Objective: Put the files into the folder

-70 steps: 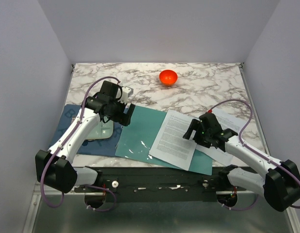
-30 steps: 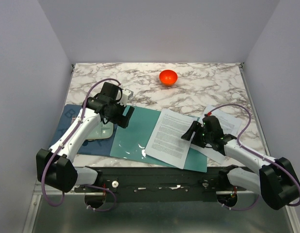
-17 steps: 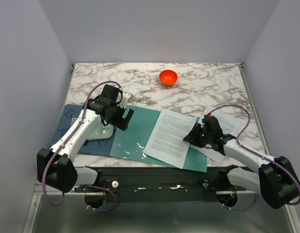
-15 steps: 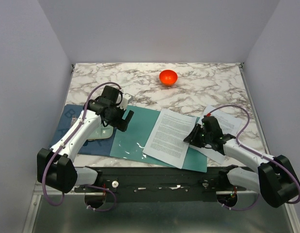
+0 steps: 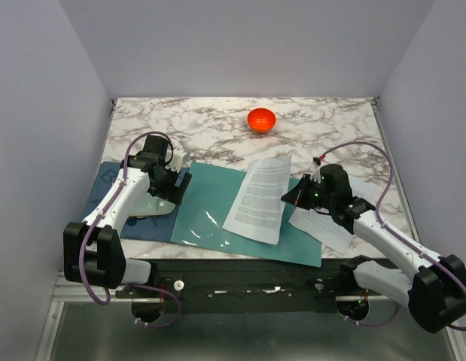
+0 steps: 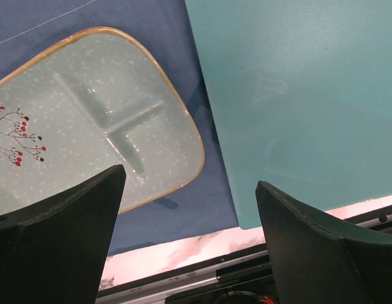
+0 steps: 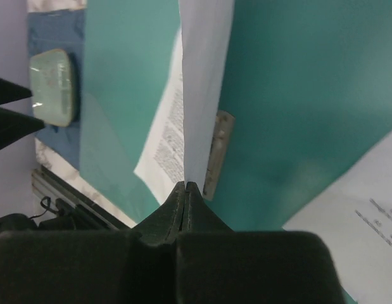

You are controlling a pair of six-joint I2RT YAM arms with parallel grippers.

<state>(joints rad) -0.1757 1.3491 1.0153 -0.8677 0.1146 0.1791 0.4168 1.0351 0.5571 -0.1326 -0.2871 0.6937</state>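
Observation:
The teal folder (image 5: pixel 210 207) lies open and flat near the table's front, also in the left wrist view (image 6: pixel 297 95) and the right wrist view (image 7: pixel 297 107). My right gripper (image 5: pixel 293 198) is shut on the edge of a printed paper sheet (image 5: pixel 261 197) and holds it tilted above the folder; the right wrist view shows the sheet (image 7: pixel 199 88) pinched between the fingertips, next to the metal clip (image 7: pixel 216 152). More printed sheets (image 5: pixel 327 226) lie under the right arm on the folder's right side. My left gripper (image 5: pixel 172 180) is open and empty above the folder's left edge.
A pale mint plate (image 6: pixel 82 120) rests on a dark blue cloth mat (image 5: pixel 105 195) at the left. An orange bowl (image 5: pixel 261 119) stands at the back middle. The table's front rail (image 6: pixel 202 266) is below the left gripper.

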